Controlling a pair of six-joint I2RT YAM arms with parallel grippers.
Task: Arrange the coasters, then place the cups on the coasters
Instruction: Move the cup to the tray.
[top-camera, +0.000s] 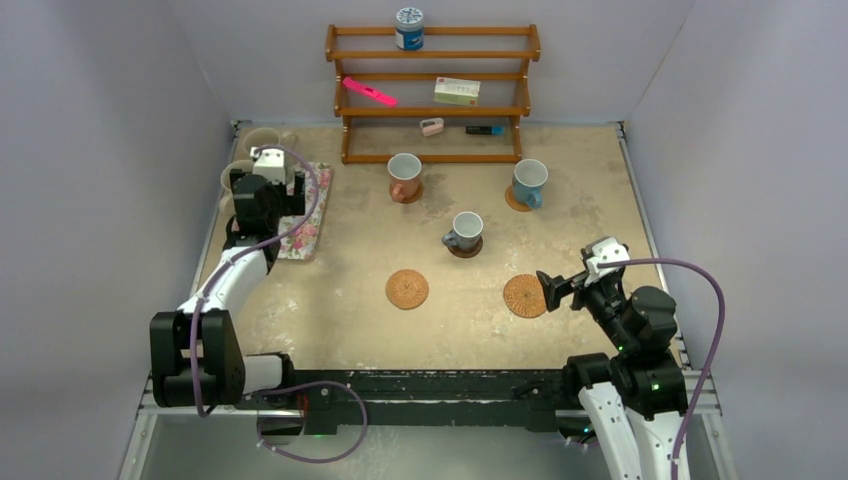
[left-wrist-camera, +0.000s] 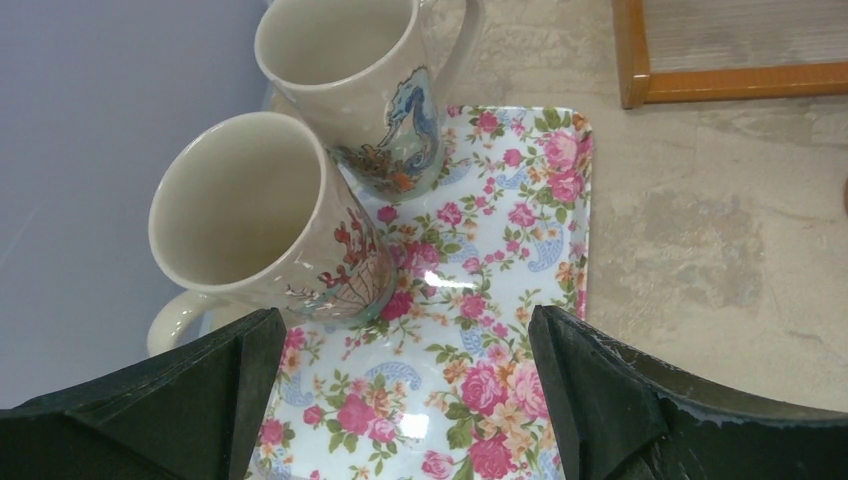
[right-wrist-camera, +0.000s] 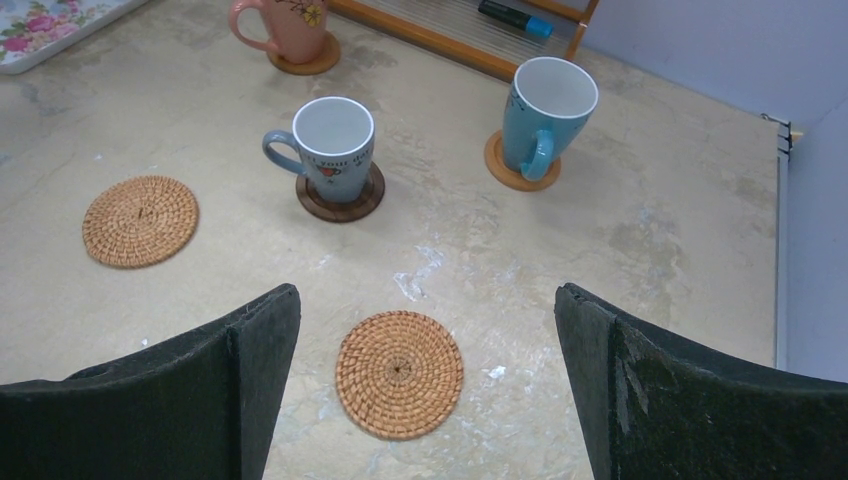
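Note:
Two bare woven tan coasters (top-camera: 407, 289) (top-camera: 524, 296) lie on the near part of the table. A pinkish cup (top-camera: 404, 175), a blue cup (top-camera: 529, 182) and a small grey-blue cup (top-camera: 466, 232) each stand on a coaster; the one under the grey-blue cup is dark brown (right-wrist-camera: 340, 200). Two cream mugs (left-wrist-camera: 255, 215) (left-wrist-camera: 350, 80) stand at the far left, at the floral mat's (left-wrist-camera: 480, 300) edge. My left gripper (left-wrist-camera: 402, 330) hangs open over the mat, just short of the nearer mug. My right gripper (right-wrist-camera: 428, 300) is open and empty above the right tan coaster (right-wrist-camera: 399, 373).
A wooden shelf rack (top-camera: 432, 95) stands at the back with a blue-and-white canister (top-camera: 409, 28), a pink item (top-camera: 369, 92) and a card (top-camera: 457, 91) on it. Grey walls close in on the left, right and back.

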